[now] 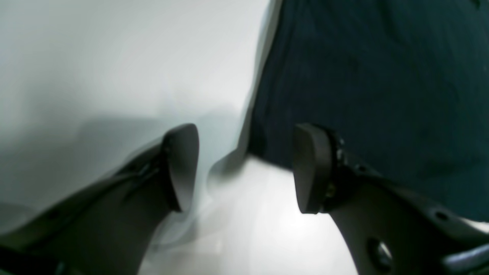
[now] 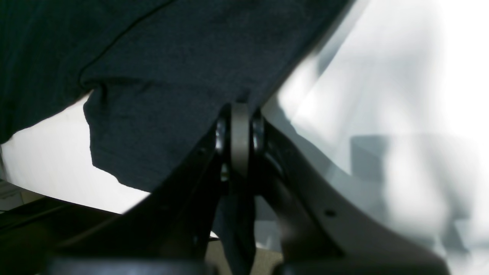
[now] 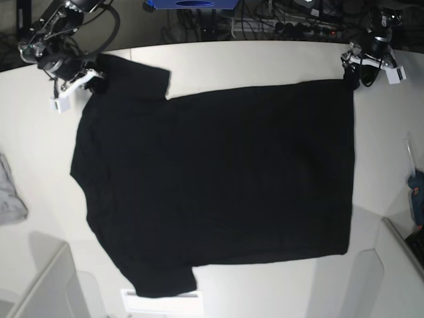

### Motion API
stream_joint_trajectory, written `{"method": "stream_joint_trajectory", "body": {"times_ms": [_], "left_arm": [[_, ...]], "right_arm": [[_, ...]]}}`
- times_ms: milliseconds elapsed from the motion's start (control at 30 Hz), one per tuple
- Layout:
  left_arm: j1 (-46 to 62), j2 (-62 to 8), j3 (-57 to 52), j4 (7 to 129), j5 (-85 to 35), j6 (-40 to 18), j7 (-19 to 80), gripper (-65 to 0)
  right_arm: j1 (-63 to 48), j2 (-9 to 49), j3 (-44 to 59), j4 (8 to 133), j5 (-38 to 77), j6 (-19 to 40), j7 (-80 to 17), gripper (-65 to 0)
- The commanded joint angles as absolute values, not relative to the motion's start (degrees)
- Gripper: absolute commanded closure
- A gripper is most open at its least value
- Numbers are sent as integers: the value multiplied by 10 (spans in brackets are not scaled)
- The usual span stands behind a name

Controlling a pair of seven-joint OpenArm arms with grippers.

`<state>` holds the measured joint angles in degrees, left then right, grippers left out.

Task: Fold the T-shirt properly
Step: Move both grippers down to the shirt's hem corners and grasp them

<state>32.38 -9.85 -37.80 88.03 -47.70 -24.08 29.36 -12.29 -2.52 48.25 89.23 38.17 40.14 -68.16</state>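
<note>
The black T-shirt (image 3: 218, 185) lies spread flat on the white table (image 3: 265, 59), plain side up, with its sleeves toward the left. My right gripper (image 2: 240, 130) is shut on the far sleeve's edge, and dark cloth (image 2: 172, 57) bunches at the pressed-together pads. In the base view this gripper (image 3: 96, 79) sits at the far-left sleeve. My left gripper (image 1: 246, 168) is open, its fingers straddling the corner of the shirt's hem (image 1: 382, 76) from well above the table. In the base view it (image 3: 351, 78) is at the far-right corner.
A small grey cloth (image 3: 10, 192) lies at the table's left edge. A blue-handled tool (image 3: 416, 192) rests at the right edge. Pale bins stand at the near left (image 3: 46, 285) and near right (image 3: 397, 265). Cables run behind the table's far edge.
</note>
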Motion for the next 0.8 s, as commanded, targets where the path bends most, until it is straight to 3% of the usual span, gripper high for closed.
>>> {"method": "stream_joint_trajectory", "body": {"times_ms": [0, 500, 567, 767], "left_arm": [[325, -102, -377, 880, -478, -244, 304, -369], [274, -82, -372, 869, -477, -244, 370, -362], [274, -82, -356, 869, -477, -244, 370, -308], [273, -79, -343, 869, -477, -244, 369, -20]], "right_arm": [[-126, -23, 482, 895, 363, 400, -699, 0], [-126, -20, 481, 895, 359, 400, -699, 0], [-126, -19, 481, 895, 359, 400, -698, 0], [-131, -18, 481, 895, 358, 400, -696, 0]]}}
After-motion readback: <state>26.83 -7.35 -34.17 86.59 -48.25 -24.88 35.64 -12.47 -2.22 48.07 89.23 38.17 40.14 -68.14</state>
